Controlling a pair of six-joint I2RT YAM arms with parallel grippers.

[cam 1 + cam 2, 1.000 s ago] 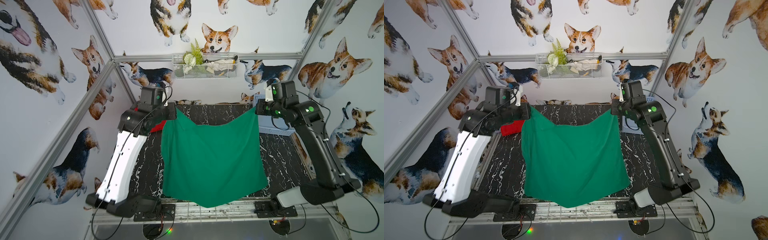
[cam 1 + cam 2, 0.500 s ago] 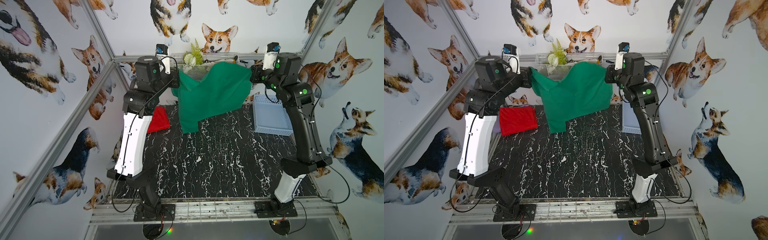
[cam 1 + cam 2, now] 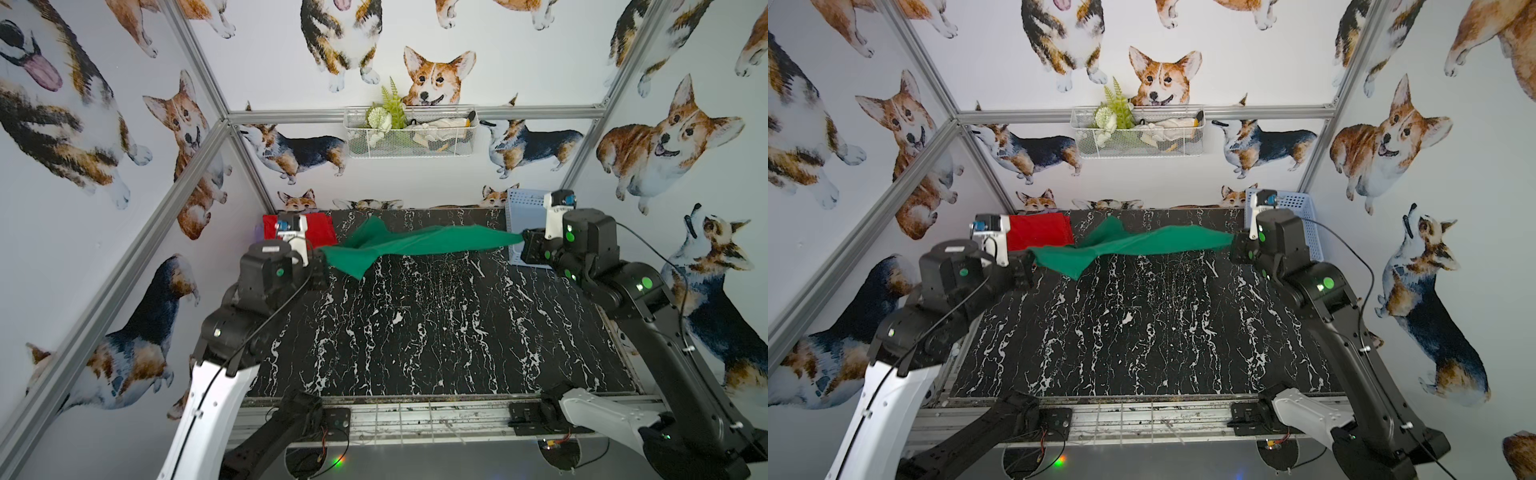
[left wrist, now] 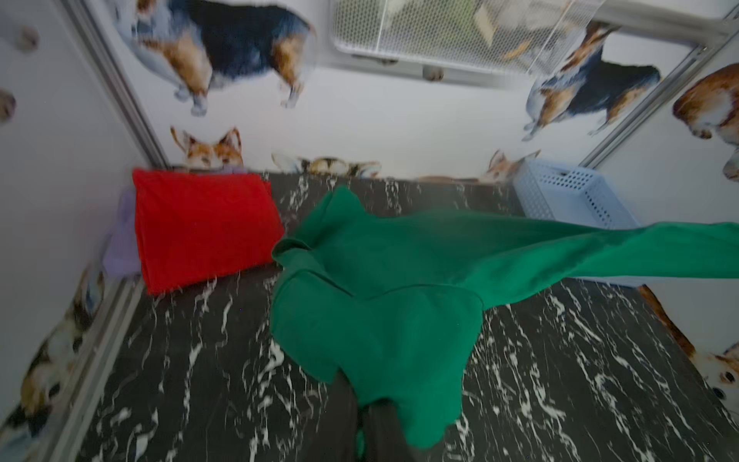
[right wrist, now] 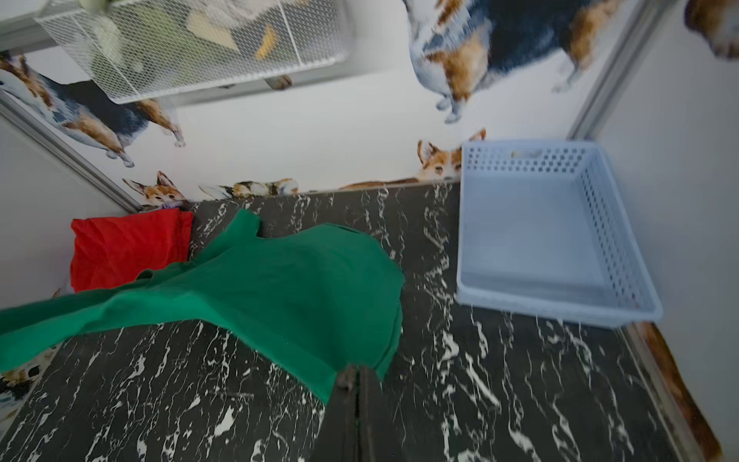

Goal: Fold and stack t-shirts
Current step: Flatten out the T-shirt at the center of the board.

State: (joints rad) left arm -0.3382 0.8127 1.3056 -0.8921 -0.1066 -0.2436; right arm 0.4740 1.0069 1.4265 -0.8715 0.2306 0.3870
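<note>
Right now we are holding the green t-shirt point(image 3: 415, 245) stretched in the air between both arms, over the far half of the table point(image 3: 415, 332). We are clamping the left gripper point(image 3: 320, 255) on one end of the cloth and the right gripper point(image 3: 524, 245) on the other, with the fabric pulled into a narrow, twisted band between them. The folded red t-shirt point(image 3: 322, 230) is lying in the far left corner, just beside the green cloth's left end, and the blue basket point(image 5: 560, 316) is sitting in the far right corner.

We are judging this to be the spreading step, so we should be lowering both arms at one level, with the span taut enough that the band is opening flat and not bunching. Drawing toward the near edge should be letting the loose flap trail down smoothly. We should also be steering wide of the red t-shirt so that we are not dragging it.

Both wrist views are smearing with motion blur, so the exact pinch points are hard to read. We are unable to tell whether we are gripping hem or shoulders, or whether the hanging flap is touching the table. A lilac cloth point(image 4: 120, 240) is peeking from under the red t-shirt, and we cannot make out what it is.
</note>
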